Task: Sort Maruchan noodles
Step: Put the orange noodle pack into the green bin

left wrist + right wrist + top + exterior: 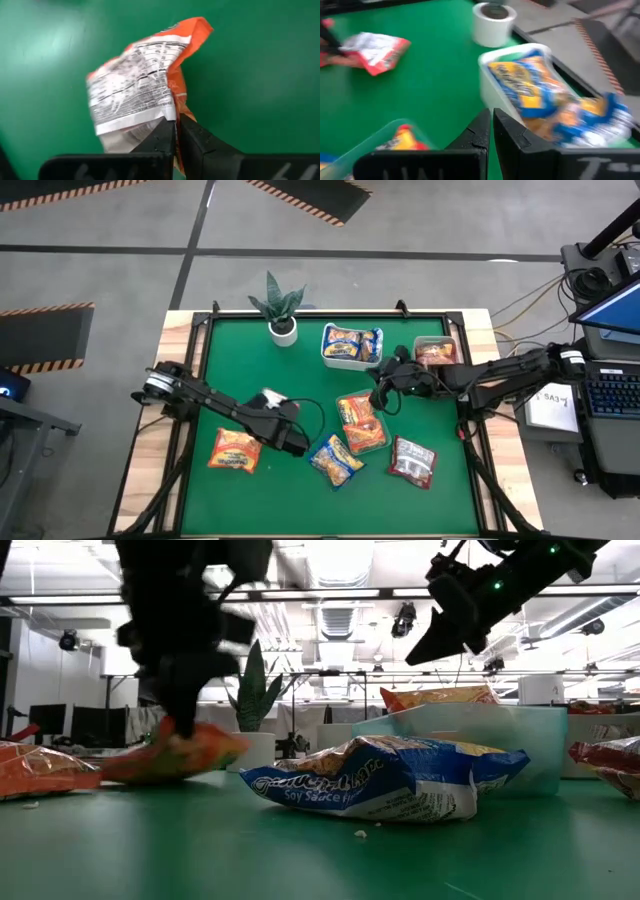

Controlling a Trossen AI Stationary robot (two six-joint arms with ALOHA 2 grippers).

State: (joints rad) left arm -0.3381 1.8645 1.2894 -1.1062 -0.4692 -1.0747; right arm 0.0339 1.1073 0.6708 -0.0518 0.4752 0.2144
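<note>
The left gripper (175,131) has its fingers (162,137) pinched on one short edge of an orange noodle packet (145,85), so the packet's long axis runs straight out beyond the fingertips, label side toward the wrist, its far corner trailing near the green worktop (260,65); gripping the edge probably lets it be dragged or lifted toward its group. The right gripper (491,125), fingers closed on nothing, hangs with the white tub (492,90) of yellow-and-blue packets (540,95) just beyond its tips.

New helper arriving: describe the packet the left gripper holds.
On the green table, look at its left side. The left gripper pinches an orange packet there, its white printed back facing up. A second orange packet lies free nearby, picture side up.
</note>
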